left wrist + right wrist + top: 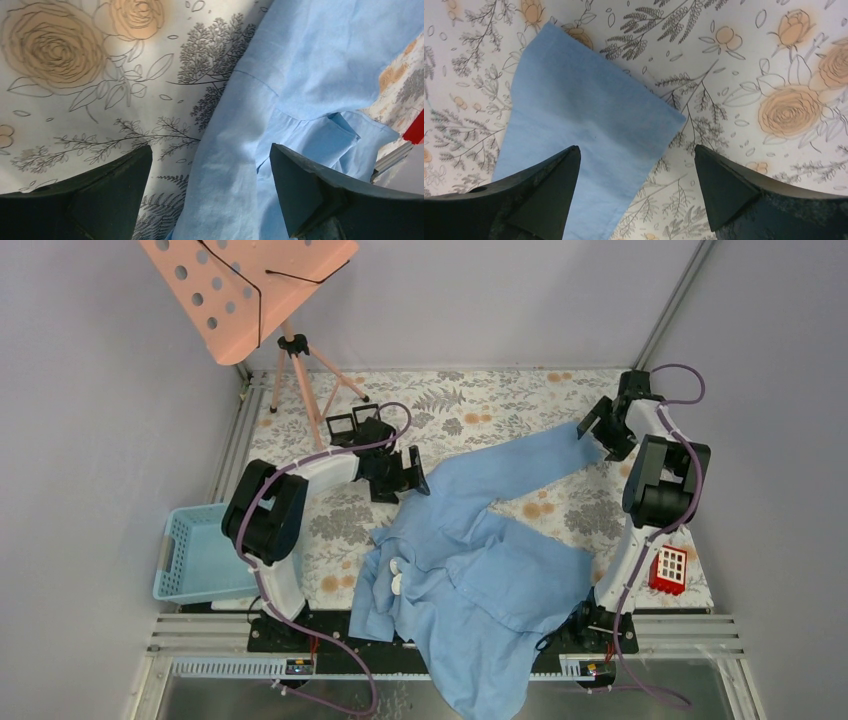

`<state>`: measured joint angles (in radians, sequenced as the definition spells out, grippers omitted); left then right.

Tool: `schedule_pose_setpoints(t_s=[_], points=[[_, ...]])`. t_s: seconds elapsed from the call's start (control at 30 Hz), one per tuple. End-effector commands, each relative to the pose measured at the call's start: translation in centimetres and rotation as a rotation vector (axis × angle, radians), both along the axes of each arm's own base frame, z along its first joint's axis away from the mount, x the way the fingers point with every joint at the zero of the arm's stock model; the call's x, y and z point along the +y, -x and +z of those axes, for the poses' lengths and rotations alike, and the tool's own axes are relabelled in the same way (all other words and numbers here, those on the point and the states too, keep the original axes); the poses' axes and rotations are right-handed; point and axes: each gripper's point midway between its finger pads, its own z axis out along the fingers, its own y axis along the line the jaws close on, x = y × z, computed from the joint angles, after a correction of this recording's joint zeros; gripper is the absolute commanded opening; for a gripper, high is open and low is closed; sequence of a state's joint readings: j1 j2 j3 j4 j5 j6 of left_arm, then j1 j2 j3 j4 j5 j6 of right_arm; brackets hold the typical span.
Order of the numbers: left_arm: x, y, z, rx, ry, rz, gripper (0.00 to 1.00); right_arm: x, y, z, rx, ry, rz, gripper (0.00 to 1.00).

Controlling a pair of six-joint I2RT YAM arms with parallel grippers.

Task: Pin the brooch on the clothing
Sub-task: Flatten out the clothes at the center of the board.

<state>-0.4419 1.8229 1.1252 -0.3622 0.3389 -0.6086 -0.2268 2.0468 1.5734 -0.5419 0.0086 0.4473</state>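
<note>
The light blue shirt [480, 560] lies crumpled on the floral tablecloth [470, 405]. In the top view it runs from the centre toward 6 o'clock. Its lower part hangs over the near edge of the table between the two arm bases and is cut off by the bottom of the frame. One sleeve stretches flat toward 2 o'clock. The folds hide the other sleeve, the collar and the pocket, so they cannot be made out. Two small white shapes [398, 576] sit on the cloth at about 9 o'clock from the shirt's middle. They are too small to tell whether they are the brooch.

The left gripper [412, 472] is at the shirt's 11 o'clock corner. Its jaws are spread wide and a raised fold of the shirt lies between them, not gripped. Its wrist view shows one finger over bare tablecloth and the other over a shirt seam, but whether the tips touch the fabric cannot be told.

The right gripper [597, 425] is at the far end of the stretched sleeve. Its jaws are also spread and grip nothing, and the square sleeve end lies between and beyond the fingertips.

A light blue plastic basket [200, 555] sits at 9 o'clock, off the cloth's left edge. A red-and-white toy block [668, 570] stands at 4 o'clock beside the right arm. A pink perforated music stand [250, 290] rises at 11 o'clock, its top cropped.
</note>
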Motion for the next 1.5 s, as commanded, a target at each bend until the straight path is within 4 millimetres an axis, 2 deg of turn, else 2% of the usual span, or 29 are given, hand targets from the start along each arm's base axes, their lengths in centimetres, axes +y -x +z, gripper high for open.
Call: schedule_pose_setpoints(t_s=[0.0,0.13,0.2,0.4,0.47,0.5,0.6,0.73,0.9,1.0,1.1,1.13,1.17,1.2,1.23,1.27,1.3,1.33,1.4,1.43,1.47], points=[[-1.9,-0.4,0.6,-0.041,0.053,-0.08,0.98,0.1,-0.4,-0.6,0.045,-0.031,0.003,0.9],[-2.9,-0.3,1.1,-0.051,0.074,-0.101,0.98,0.2,-0.9,-0.6,0.047,-0.043,0.002,0.9],[-3.2,-0.2,1.0,-0.048,0.074,-0.11,0.94,0.3,-1.0,-0.6,0.06,-0.048,0.013,0.9],[-4.8,0.6,0.1,-0.027,0.076,-0.139,0.35,0.7,-0.3,-0.5,0.076,-0.064,0.037,0.89],[-5.3,0.2,0.3,-0.037,0.077,-0.14,0.05,0.9,-0.2,-0.3,0.067,-0.071,0.043,0.89],[-5.4,-0.3,0.5,-0.049,0.072,-0.129,0.0,1.0,-0.1,-0.4,0.062,-0.076,0.046,0.89],[-5.8,-2.8,2.8,-0.124,0.053,-0.108,0.0,1.0,0.0,0.0,0.057,-0.068,0.054,0.88],[-6.1,-7.9,8.7,-0.31,0.012,-0.07,0.0,0.8,0.1,1.3,0.033,-0.047,0.07,0.88],[-5.2,-14.9,15.5,-0.519,-0.04,0.026,0.0,1.9,0.8,3.2,-0.034,-0.069,0.108,0.85],[-4.6,-18.1,16.8,-0.579,-0.06,0.083,0.0,2.6,1.5,4.3,-0.079,-0.082,0.118,0.85],[-5.3,-19.4,17.8,-0.628,-0.027,0.063,0.0,3.7,2.1,5.8,-0.131,-0.085,0.138,0.86],[-5.7,-19.3,18.0,-0.636,-0.013,0.035,0.01,4.4,2.3,6.1,-0.147,-0.086,0.157,0.86],[-6.0,-19.1,18.1,-0.636,-0.002,0.013,0.09,5.1,2.3,6.6,-0.17,-0.084,0.181,0.86],[-6.0,-18.9,18.1,-0.632,-0.001,0.005,0.28,6.0,2.2,7.1,-0.193,-0.08,0.216,0.86],[-5.7,-18.5,18.0,-0.624,-0.008,0.006,0.59,7.0,2.2,7.7,-0.214,-0.072,0.257,0.87],[-5.3,-18.1,18.0,-0.622,-0.021,0.01,0.77,8.1,2.1,8.3,-0.235,-0.061,0.302,0.87],[-4.7,-17.7,18.2,-0.624,-0.036,0.015,0.88,9.3,2.0,8.7,-0.254,-0.053,0.35,0.88],[-4.0,-17.1,18.2,-0.625,-0.056,0.025,0.93,10.6,1.8,9.2,-0.269,-0.052,0.395,0.88],[-2.5,-15.8,18.7,-0.632,-0.092,0.047,0.98,13.0,1.7,9.9,-0.281,-0.059,0.462,0.89],[-1.4,-15.1,18.8,-0.628,-0.124,0.076,0.99,15.0,2.1,10.0,-0.27,-0.065,0.503,0.89],[0.0,-14.1,19.0,-0.619,-0.153,0.112,0.99,15.9,2.4,9.8,-0.251,-0.054,0.507,0.9]])
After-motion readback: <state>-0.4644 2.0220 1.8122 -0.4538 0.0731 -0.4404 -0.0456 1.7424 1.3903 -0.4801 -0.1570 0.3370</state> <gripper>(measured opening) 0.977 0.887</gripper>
